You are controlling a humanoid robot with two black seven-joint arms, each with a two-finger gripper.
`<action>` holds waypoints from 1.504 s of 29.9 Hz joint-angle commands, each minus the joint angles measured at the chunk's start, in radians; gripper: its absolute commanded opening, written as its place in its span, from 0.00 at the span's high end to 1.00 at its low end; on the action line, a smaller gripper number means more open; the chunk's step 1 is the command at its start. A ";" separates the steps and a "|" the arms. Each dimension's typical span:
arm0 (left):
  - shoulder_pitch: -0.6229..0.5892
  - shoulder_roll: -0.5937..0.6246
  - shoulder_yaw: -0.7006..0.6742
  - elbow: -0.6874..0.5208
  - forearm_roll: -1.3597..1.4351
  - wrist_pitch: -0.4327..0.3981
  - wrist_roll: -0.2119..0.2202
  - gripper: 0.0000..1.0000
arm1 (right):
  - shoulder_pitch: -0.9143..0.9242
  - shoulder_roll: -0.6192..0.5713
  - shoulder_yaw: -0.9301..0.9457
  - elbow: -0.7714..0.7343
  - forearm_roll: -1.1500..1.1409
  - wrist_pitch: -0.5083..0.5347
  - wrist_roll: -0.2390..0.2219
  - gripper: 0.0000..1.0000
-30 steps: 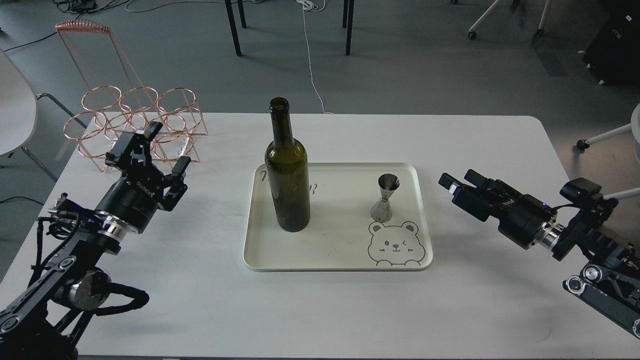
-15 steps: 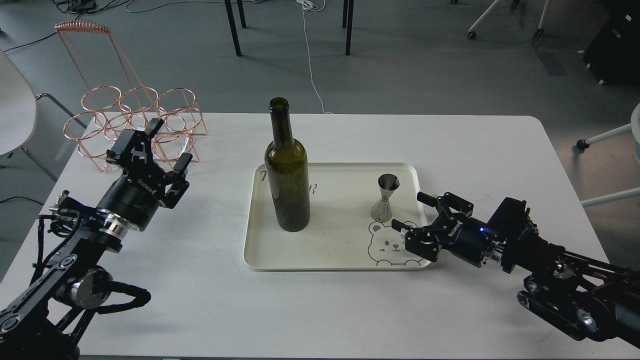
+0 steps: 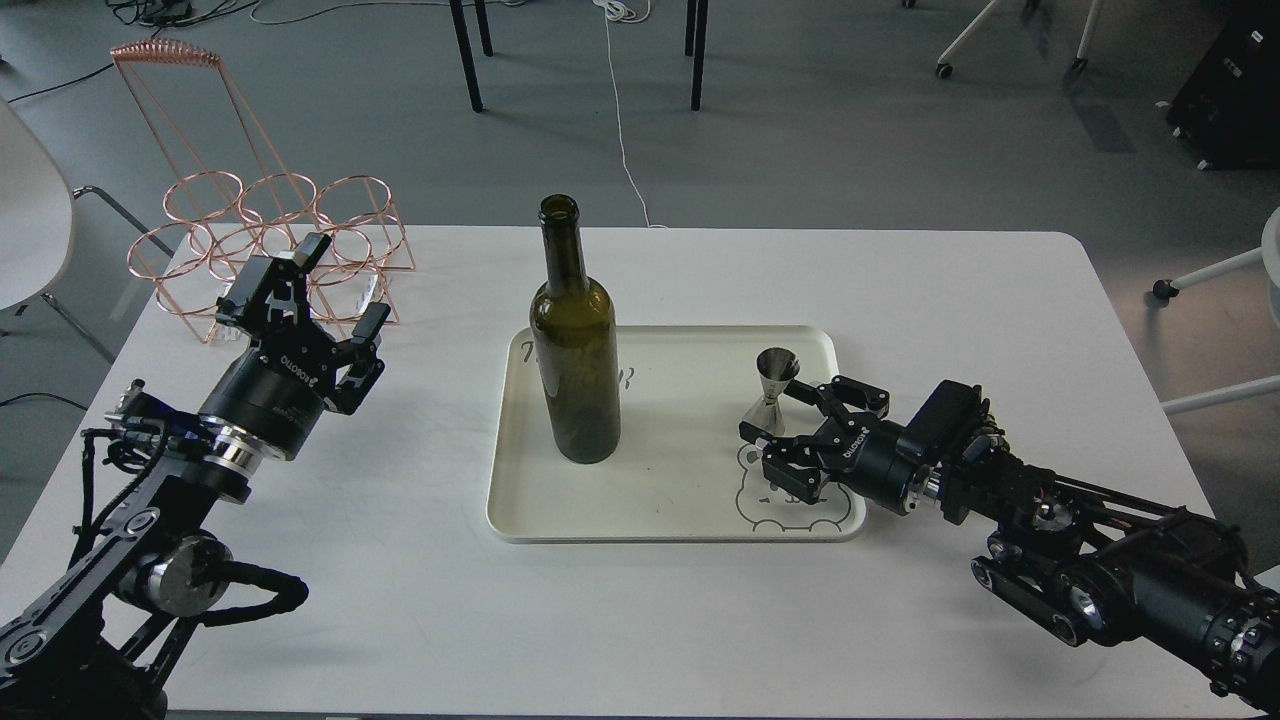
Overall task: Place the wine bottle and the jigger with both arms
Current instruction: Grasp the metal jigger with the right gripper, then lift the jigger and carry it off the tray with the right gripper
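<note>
The right gripper point(image 3: 775, 412) reached over the tray point(image 3: 520, 500), fingers spread either side of the upright jigger point(image 3: 772, 392), seemingly to grasp it. The left gripper point(image 3: 315, 290) hovered open and empty, well apart from the wine bottle point(image 3: 574, 340) standing on the tray.

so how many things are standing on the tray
2: the bottle stands on the left part of the tray, and the jigger on its right, with the right gripper at it.

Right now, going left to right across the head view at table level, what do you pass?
Left gripper in front of the copper wire rack → wine bottle on the cream tray → jigger → right gripper, fingers either side of the jigger.
</note>
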 commanded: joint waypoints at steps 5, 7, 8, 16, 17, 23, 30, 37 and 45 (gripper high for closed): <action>0.001 -0.003 0.002 0.000 0.001 0.000 0.000 0.02 | 0.023 0.012 -0.001 -0.042 0.003 0.000 0.000 0.63; 0.000 -0.007 0.002 0.000 -0.001 -0.002 0.000 0.02 | 0.023 0.015 0.001 -0.042 0.003 0.000 0.000 0.61; 0.000 -0.007 0.002 0.000 0.001 0.000 0.000 0.02 | 0.023 0.017 0.001 -0.042 0.003 0.000 0.000 0.60; 0.000 -0.005 0.003 -0.031 0.004 0.000 0.002 0.02 | 0.027 0.040 0.001 -0.042 0.003 0.000 0.000 0.62; 0.000 -0.005 0.003 -0.031 0.004 0.000 0.002 0.02 | 0.033 0.043 0.001 -0.042 0.003 0.000 0.000 0.64; 0.000 -0.005 0.003 -0.029 0.004 0.000 0.002 0.02 | 0.046 0.051 0.001 -0.042 0.003 0.000 0.000 0.86; 0.000 -0.005 0.003 -0.029 0.004 0.000 0.002 0.02 | 0.058 0.032 0.013 -0.025 0.013 0.000 0.000 0.88; -0.003 0.001 0.002 -0.029 0.004 0.000 0.000 0.02 | 0.043 -0.110 0.162 0.058 0.032 0.000 0.000 0.87; -0.006 -0.004 0.003 -0.031 0.004 0.000 0.002 0.02 | -0.025 -0.222 0.208 0.033 0.243 0.000 0.000 0.87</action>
